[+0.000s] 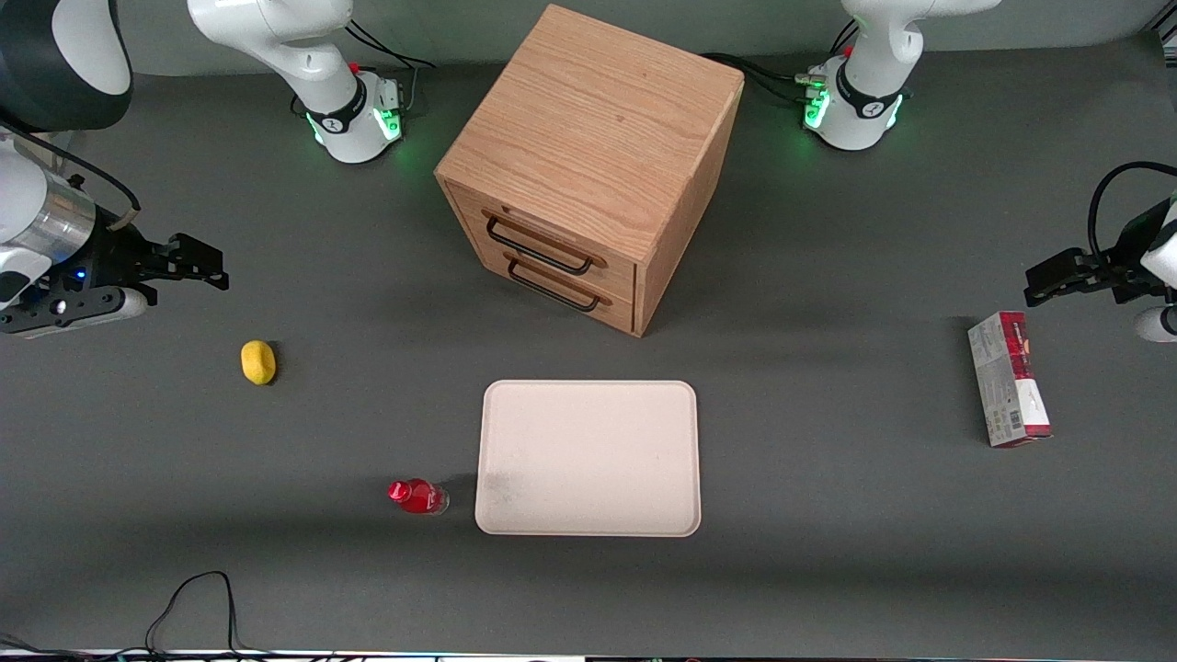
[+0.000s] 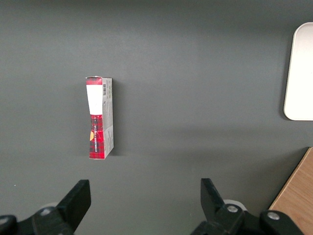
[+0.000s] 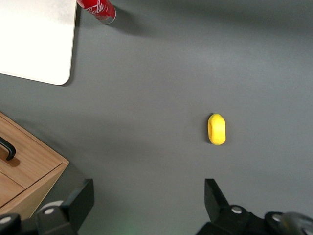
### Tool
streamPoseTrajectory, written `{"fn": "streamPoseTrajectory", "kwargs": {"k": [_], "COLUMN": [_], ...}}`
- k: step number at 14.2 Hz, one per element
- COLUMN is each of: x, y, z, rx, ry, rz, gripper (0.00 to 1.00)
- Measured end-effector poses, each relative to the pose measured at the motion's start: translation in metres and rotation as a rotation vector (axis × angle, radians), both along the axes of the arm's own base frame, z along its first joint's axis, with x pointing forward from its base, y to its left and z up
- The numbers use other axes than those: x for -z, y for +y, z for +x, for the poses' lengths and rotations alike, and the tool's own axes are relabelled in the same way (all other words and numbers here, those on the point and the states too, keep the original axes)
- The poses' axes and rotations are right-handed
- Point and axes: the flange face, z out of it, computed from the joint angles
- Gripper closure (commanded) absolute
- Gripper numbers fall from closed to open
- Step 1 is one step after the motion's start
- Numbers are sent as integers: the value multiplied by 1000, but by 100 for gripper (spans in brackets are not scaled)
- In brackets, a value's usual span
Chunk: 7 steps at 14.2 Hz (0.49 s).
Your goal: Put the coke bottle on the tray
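Note:
The coke bottle [image 1: 417, 496], small with a red cap and red label, lies on its side on the grey table just beside the tray's near corner; it also shows in the right wrist view [image 3: 98, 10]. The tray [image 1: 588, 457] is a flat cream rectangle in front of the wooden drawer cabinet, and it shows in the right wrist view [image 3: 34, 39] too. My gripper [image 1: 204, 264] hangs open and empty above the table at the working arm's end, well away from the bottle and farther from the camera than the lemon. In the right wrist view the gripper [image 3: 146, 200] has its jaws wide apart.
A yellow lemon [image 1: 258, 361] lies between my gripper and the bottle. A wooden two-drawer cabinet [image 1: 588, 165] stands farther from the camera than the tray. A red-and-grey carton [image 1: 1008, 391] lies toward the parked arm's end. A black cable [image 1: 198, 602] loops near the table's front edge.

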Motion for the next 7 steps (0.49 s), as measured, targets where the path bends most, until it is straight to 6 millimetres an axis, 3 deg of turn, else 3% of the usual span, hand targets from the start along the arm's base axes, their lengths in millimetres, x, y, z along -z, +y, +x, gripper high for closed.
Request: {"fn": "streamPoseTrajectory", "kwargs": {"k": [7], "x": [-1], "y": [2], "z": [0], "rx": [-3], "ry": [1], "rz": [0], "gripper": [0]}}
